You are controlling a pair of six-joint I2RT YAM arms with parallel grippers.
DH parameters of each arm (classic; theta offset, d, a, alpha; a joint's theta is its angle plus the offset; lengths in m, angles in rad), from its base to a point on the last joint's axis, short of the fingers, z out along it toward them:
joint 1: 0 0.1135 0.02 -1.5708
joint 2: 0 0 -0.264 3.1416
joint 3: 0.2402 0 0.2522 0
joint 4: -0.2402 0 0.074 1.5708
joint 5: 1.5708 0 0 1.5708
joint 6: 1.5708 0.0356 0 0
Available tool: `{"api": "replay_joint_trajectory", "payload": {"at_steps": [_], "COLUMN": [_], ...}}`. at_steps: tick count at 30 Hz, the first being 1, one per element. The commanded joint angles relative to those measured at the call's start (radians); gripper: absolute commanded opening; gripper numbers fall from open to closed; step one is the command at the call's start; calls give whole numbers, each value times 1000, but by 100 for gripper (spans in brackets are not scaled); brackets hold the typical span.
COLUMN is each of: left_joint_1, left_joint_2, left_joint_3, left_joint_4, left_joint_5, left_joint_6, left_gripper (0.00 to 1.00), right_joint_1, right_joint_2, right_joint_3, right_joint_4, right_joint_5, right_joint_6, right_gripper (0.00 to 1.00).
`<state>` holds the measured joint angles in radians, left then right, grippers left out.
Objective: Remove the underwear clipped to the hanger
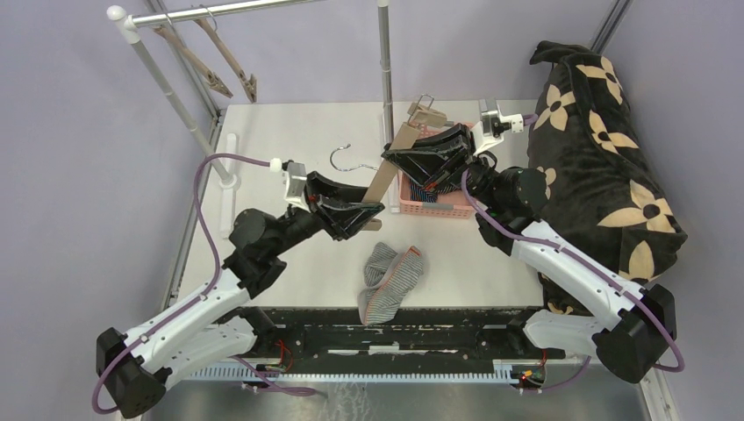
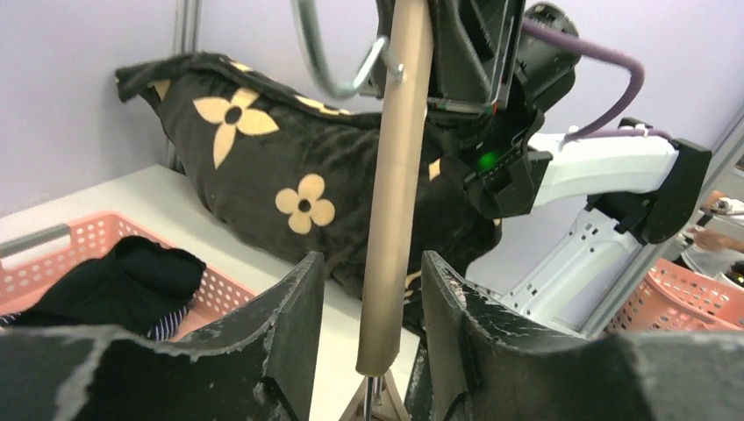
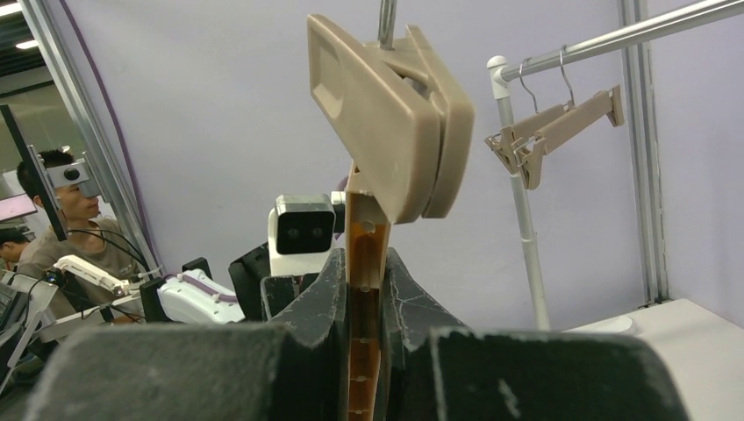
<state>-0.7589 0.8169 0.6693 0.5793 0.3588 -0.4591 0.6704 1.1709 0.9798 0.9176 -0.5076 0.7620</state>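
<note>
Above the white table [image 1: 289, 140], a firm grasp by the right gripper [image 1: 393, 159] on the tan hanger [image 3: 367, 232], both fingers [image 3: 320, 298] clenched against the tilted bar just under its end clip [image 3: 390, 123]. Around the bar's lower end, without touching it, the spread fingers [image 2: 294, 324] of the left gripper [image 1: 375, 210], released, with a gap on either side. On the table near the arms' bases, well apart from the hanger, the grey-and-white striped brief [image 1: 390, 281], crumpled. In the pink basket [image 2: 96, 235] below the right gripper, the plain black brief [image 2: 132, 281] partly over the navy striped brief [image 2: 168, 324]. Just right of the basket, a black cushion with tan flowers [image 1: 605, 149]; at upper left, two more hangers [image 1: 224, 74] on a metal rail [image 1: 237, 9].
</note>
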Motion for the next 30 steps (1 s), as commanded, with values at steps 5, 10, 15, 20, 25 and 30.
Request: {"api": "replay_joint_trajectory", "payload": {"at_steps": [5, 10, 15, 20, 25, 30], "left_joint_1": [2, 1, 2, 2, 2, 2], "left_joint_2": [65, 30, -1, -18, -27, -12], "left_joint_3": [45, 46, 108, 209, 387, 596], "left_joint_4": [78, 93, -31, -206, -589, -949], "left_joint_5": [103, 95, 85, 29, -144, -344], "left_joint_6": [-8, 4, 45, 52, 116, 154], "left_gripper": [27, 3, 3, 3, 3, 3], "right_joint_1": [1, 0, 0, 1, 1, 2], "right_joint_2": [-5, -4, -1, -18, -86, -161], "right_joint_3": [25, 15, 8, 1, -38, -80], "right_joint_4": [34, 18, 12, -51, -202, -432], "right_joint_5": [0, 8, 6, 15, 86, 152], "right_joint_6": [-7, -19, -24, -65, -192, -327], "right_gripper": [1, 1, 1, 21, 71, 86]}}
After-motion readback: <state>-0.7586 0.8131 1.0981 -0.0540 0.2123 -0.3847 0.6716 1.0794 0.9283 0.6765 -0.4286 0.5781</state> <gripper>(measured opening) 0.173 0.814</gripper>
